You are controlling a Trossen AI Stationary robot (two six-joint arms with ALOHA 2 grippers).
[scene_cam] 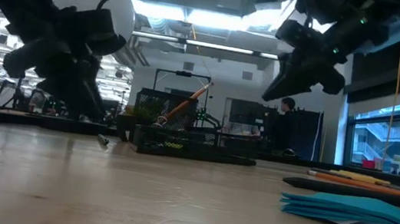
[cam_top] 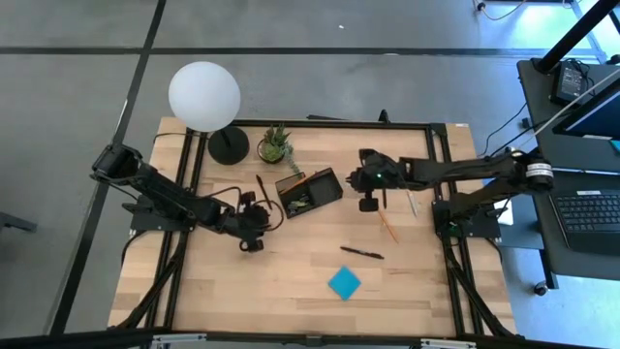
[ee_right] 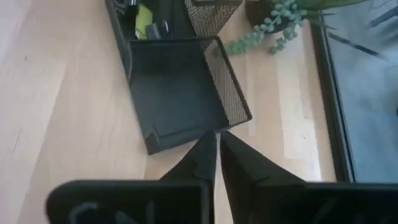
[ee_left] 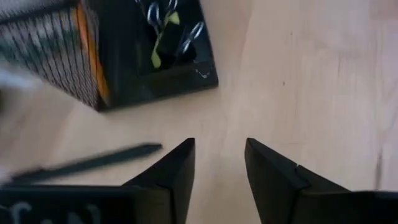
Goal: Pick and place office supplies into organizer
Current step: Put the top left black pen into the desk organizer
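1. We see the left gripper [ee_left: 217, 162] spread apart, low beside the organizer [cam_top: 310, 191].
2. The right gripper [ee_right: 217, 152] is pressed together, empty.
3. The blue sticky-note pad [cam_top: 344, 282] lies alone.

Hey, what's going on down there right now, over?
Left pincer open, empty, beside organizer. Right pincer shut, empty, by organizer's other end. Black pen, blue sticky pad, orange pencil on table. Nothing blocking.
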